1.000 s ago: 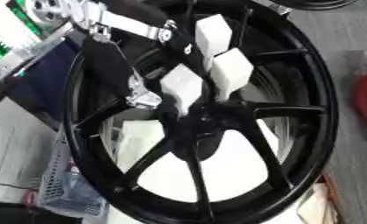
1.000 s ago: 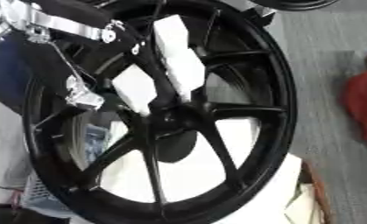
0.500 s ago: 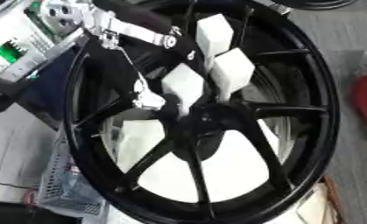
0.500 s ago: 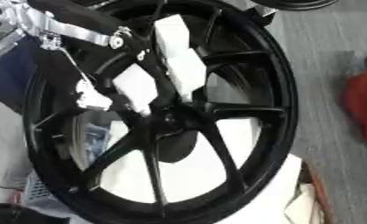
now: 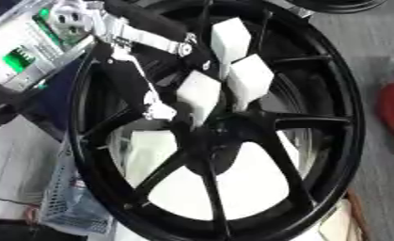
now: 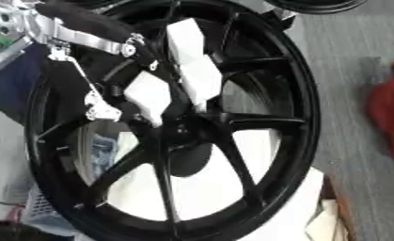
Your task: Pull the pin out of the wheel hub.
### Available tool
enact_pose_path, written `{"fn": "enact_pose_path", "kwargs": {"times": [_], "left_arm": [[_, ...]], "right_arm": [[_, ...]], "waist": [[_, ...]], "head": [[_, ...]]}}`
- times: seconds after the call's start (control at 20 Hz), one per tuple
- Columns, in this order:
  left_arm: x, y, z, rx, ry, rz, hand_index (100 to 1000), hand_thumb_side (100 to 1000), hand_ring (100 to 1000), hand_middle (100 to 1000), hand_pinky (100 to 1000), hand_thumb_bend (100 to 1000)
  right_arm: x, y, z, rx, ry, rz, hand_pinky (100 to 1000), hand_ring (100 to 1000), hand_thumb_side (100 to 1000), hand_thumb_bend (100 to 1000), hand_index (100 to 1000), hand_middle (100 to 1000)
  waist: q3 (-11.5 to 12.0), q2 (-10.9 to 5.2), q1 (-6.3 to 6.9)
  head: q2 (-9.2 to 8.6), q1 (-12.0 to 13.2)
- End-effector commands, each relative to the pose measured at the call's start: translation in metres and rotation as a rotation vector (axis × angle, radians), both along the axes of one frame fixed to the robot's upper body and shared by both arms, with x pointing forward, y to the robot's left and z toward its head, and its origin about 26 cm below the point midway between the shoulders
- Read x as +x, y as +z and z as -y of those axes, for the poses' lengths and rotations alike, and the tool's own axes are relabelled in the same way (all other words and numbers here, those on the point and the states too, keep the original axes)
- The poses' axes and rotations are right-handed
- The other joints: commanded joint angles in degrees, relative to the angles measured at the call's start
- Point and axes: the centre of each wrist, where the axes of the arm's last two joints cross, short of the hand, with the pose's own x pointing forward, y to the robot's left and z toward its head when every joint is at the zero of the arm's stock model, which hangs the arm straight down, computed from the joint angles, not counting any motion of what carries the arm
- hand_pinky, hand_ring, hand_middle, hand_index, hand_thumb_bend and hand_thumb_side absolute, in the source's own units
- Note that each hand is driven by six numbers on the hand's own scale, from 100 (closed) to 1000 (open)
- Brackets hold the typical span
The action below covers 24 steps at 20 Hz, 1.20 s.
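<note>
Pins with white cube-shaped heads visible at hub; hub centre [image 5: 220, 129] dark. Whether fingers grip anything at hub: cannot tell. Right hand in no view.

Left hand [image 5: 232, 75] enters from upper left, black arm with silver links [image 5: 142, 35], fingers beside the nearest of three white pin heads just above hub.

Wheel [image 6: 303, 108] black, glossy, multi-spoke, fills most of both views, tilted; lower rim cut off at bottom edge. White surface shows between spokes. Red object [image 6: 389, 122] at right edge, cropped, unidentifiable.
</note>
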Motion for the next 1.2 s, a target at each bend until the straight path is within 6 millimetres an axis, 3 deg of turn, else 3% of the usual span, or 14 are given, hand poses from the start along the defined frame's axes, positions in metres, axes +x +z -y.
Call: {"fn": "enact_pose_path", "kwargs": {"times": [0.05, 0.3, 0.45, 0.5, 0.55, 0.75, 0.95, 1.2], "left_arm": [[-0.002, 0.015, -0.004, -0.04, 0.009, 0.014, 593, 322, 520, 405, 720, 100], [-0.004, 0.032, -0.013, -0.117, 0.048, 0.001, 475, 297, 433, 297, 633, 100], [-0.005, 0.038, -0.019, -0.169, 0.072, -0.005, 466, 276, 424, 290, 628, 100], [-0.007, 0.04, -0.02, -0.179, 0.076, -0.001, 467, 276, 425, 292, 629, 100], [-0.009, 0.042, -0.022, -0.185, 0.079, 0.009, 467, 270, 425, 291, 629, 100], [-0.02, 0.058, -0.04, -0.259, 0.094, 0.023, 469, 269, 422, 292, 630, 100], [-0.033, 0.075, -0.076, -0.383, 0.147, 0.063, 471, 266, 418, 292, 634, 100], [-0.046, 0.086, -0.136, -0.567, 0.283, 0.135, 475, 265, 411, 293, 628, 100]], "right_arm": [[-0.003, 0.008, 0.002, -0.011, -0.012, 0.022, 854, 731, 511, 100, 786, 703], [-0.003, 0.007, 0.003, -0.007, -0.014, 0.019, 854, 731, 513, 100, 786, 703], [-0.003, 0.006, 0.004, -0.009, -0.017, 0.015, 853, 731, 513, 100, 786, 704], [-0.003, 0.006, 0.004, -0.009, -0.018, 0.014, 853, 731, 556, 100, 786, 704], [-0.003, 0.006, 0.004, -0.009, -0.019, 0.015, 853, 731, 511, 100, 786, 704], [-0.003, 0.006, 0.006, -0.012, -0.024, 0.015, 853, 731, 508, 100, 786, 704], [-0.005, 0.007, 0.008, -0.013, -0.032, 0.02, 853, 731, 502, 100, 785, 704], [-0.006, 0.006, 0.011, -0.012, -0.046, 0.027, 852, 731, 499, 100, 785, 704]], "waist": [[-0.05, -1.25, -0.24], [0.13, -1.44, -0.35], [0.27, -1.65, -0.37], [0.32, -1.73, -0.35], [0.42, -1.83, -0.33], [0.93, -2.24, -0.37], [1.57, -2.54, -0.42], [2.37, -2.8, -0.62]], "head": [[-0.4, 0.08], [-0.25, 0.0], [0.03, -0.06], [0.1, -0.07], [0.16, -0.1], [0.51, -0.56], [0.74, -1.29], [0.88, -1.81]]}}
